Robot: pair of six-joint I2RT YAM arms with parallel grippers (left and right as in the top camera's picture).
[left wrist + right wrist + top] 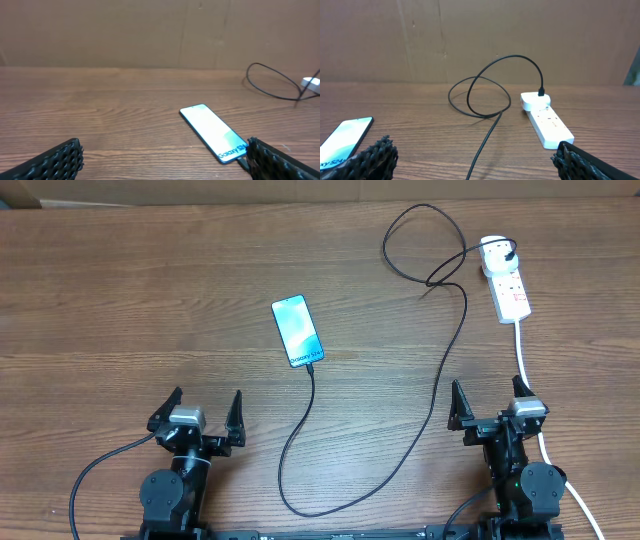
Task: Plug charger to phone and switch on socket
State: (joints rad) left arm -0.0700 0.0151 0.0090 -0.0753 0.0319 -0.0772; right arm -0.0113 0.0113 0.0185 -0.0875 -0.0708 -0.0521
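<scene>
The phone (298, 331) lies flat mid-table, screen lit teal with "Galaxy S24" text; it also shows in the left wrist view (214, 132) and at the left edge of the right wrist view (342, 141). The black charger cable (440, 385) runs from the phone's near end, loops toward the front edge, then up to its plug in the white socket strip (505, 283), also in the right wrist view (547, 125). My left gripper (201, 420) is open and empty near the front left. My right gripper (490, 408) is open and empty near the front right.
The socket's thick white cord (530, 375) runs down past my right arm to the front edge. A cardboard wall (480, 35) stands behind the wooden table. The charger cable forms a loop (425, 245) at the back right.
</scene>
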